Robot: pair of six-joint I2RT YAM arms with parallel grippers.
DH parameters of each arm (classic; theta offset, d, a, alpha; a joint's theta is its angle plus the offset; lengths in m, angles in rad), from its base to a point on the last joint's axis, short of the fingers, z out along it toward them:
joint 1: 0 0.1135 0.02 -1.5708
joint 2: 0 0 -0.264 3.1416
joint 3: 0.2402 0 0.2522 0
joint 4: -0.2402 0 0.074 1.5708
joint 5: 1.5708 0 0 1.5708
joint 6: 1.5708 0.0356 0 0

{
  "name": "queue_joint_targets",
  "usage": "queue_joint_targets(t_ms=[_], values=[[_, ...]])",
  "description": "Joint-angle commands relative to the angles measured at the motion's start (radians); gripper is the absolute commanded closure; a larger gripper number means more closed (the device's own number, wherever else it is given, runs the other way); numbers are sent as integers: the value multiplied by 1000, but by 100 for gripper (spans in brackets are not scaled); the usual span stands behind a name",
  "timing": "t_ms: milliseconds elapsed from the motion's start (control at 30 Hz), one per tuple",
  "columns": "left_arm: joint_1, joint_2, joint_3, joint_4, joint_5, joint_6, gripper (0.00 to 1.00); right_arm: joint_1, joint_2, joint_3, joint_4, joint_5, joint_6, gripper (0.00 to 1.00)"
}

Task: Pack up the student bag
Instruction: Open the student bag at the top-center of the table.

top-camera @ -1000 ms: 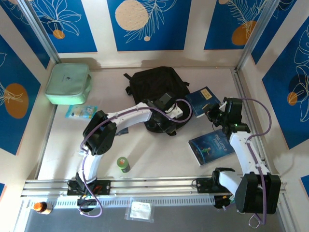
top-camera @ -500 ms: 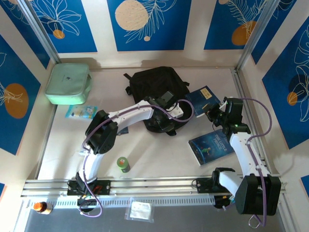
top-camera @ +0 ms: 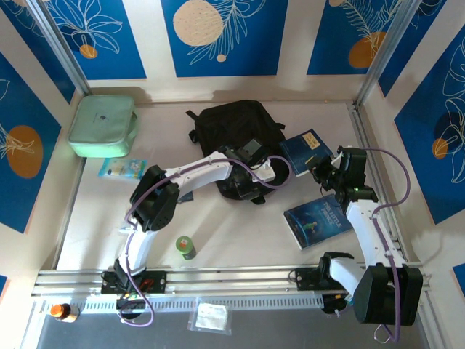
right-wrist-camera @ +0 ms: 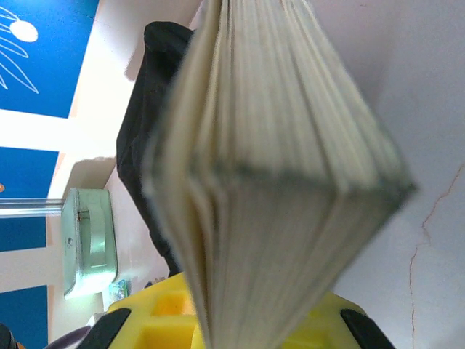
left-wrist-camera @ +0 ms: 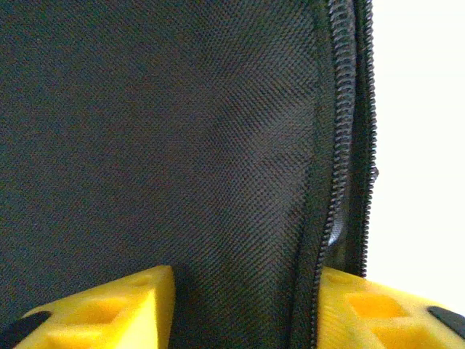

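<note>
Top external view: the student bag (top-camera: 236, 123) lies mid-table. The left gripper (top-camera: 245, 182), jaws half closed, closes on its near zipper edge. Just to its right, the right gripper (top-camera: 320, 171) is clamped tight on a blue book (top-camera: 305, 147). The zipper edge lies leftward of the book.

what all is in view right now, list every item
black fabric backpack: 1, black, back centre
mint green rounded zip case: 1, mint, back left
dark blue book: 1, blue, held beside backpack
second dark blue book: 1, blue, flat, right
small green cylinder: 1, green, front left
light blue flat packet: 1, before case
clear plastic bag: 1, front ledge
left gripper: yellow, closing on backpack fabric
right gripper: yellow, gripping book
</note>
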Motion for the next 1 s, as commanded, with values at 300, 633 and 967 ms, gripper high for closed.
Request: queue_joint_targets(t_ms=[300,633,967], values=[[-2,-167,-99,188,-127,0,89,-17,-110,17,-59,78,-11,94],[51,-295,-184,349,-143,-141,100,-23,-203,47,-156,164,-32,95],[68,-400,-279,745,-263,-223,100,-8,-254,59,-281,120,-30,94]])
